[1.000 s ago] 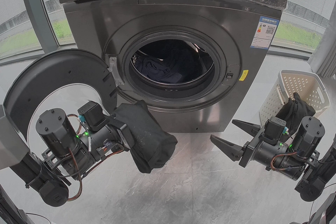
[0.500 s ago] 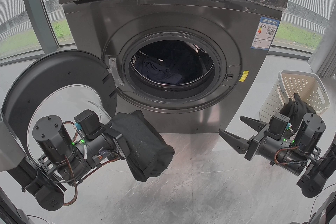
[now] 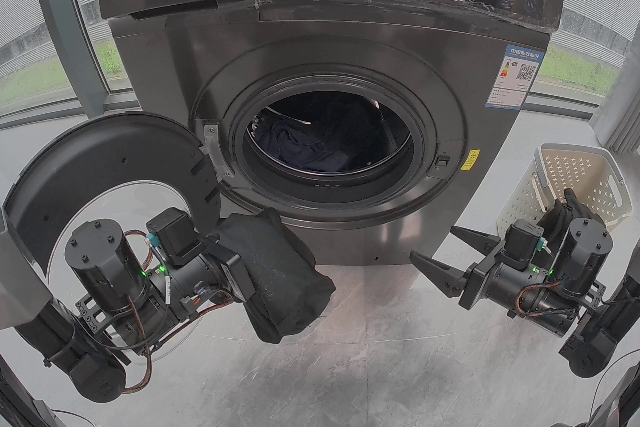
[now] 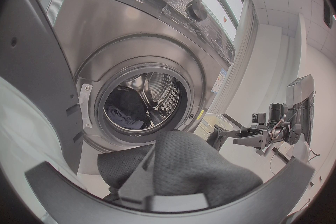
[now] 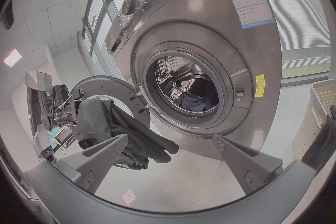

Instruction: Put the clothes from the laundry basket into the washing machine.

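Note:
A grey front-loading washing machine (image 3: 320, 41) stands ahead with its round door (image 3: 100, 161) swung open to the left. Dark blue clothes (image 3: 300, 145) lie inside the drum (image 4: 140, 105). My left gripper (image 3: 247, 261) is shut on a black garment (image 3: 283, 278) that hangs below and left of the drum opening, above the floor. My right gripper (image 3: 443, 255) is open and holds nothing, to the lower right of the opening. Behind it a white laundry basket (image 3: 580, 171) holds another black garment (image 3: 563, 208).
The open door stands close to my left arm. Grey tiled floor (image 3: 373, 355) spreads in front of the machine. Windows run behind it, and a grey pillar (image 3: 57, 15) stands at the far left.
The camera has shifted a little, so the machine looks nearer. My left gripper moved a little, staying about level, with the black garment. My right gripper stays open.

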`<state>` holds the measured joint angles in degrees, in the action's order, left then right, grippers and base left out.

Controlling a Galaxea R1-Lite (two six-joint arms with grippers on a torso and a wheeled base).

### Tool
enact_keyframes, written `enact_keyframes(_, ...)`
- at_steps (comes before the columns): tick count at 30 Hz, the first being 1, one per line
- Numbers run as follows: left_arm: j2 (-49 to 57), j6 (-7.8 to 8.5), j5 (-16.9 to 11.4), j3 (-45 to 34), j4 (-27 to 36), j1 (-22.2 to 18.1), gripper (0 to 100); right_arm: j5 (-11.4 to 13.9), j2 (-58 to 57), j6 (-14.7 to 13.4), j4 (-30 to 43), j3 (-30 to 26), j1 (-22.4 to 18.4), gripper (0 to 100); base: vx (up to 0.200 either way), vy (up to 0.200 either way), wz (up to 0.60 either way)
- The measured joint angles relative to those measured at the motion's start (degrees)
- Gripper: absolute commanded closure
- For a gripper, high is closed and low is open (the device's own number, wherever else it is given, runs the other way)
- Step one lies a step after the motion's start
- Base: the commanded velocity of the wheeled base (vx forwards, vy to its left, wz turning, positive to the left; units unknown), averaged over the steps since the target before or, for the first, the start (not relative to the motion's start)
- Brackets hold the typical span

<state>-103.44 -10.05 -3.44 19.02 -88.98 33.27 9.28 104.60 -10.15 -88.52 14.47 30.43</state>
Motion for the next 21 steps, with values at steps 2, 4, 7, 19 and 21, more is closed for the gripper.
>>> enact_keyframes(2, -0.01, -0.02, 0.0, 0.02, 0.0, 0.18, 100, -0.02, 0.17, -0.02, 0.02, -0.01, 0.02, 0, 0.0, 0.0, 0.0)
enact_keyframes(4, 0.1, -0.22, 0.0, 0.05, 0.02, 0.38, 100, -0.04, 0.32, 0.0, 0.02, -0.04, 0.02, 0, 0.0, 0.0, 0.0)
enact_keyframes(7, 0.32, -0.43, 0.02, -0.04, 0.0, 0.57, 100, -0.06, 0.43, 0.0, -0.02, -0.01, 0.09, 0, 0.0, 0.0, 0.0)
enact_keyframes(19, 0.57, -0.1, -0.01, 0.18, 0.0, 0.63, 100, -0.15, 0.56, -0.05, 0.0, 0.02, 0.79, 0, 0.0, -0.117, 0.0)
enact_keyframes(21, 0.52, -0.11, 0.02, -0.04, -0.02, 0.52, 100, -0.15, 0.56, -0.05, -0.02, 0.05, 0.83, 0, 0.0, 0.0, 0.0)
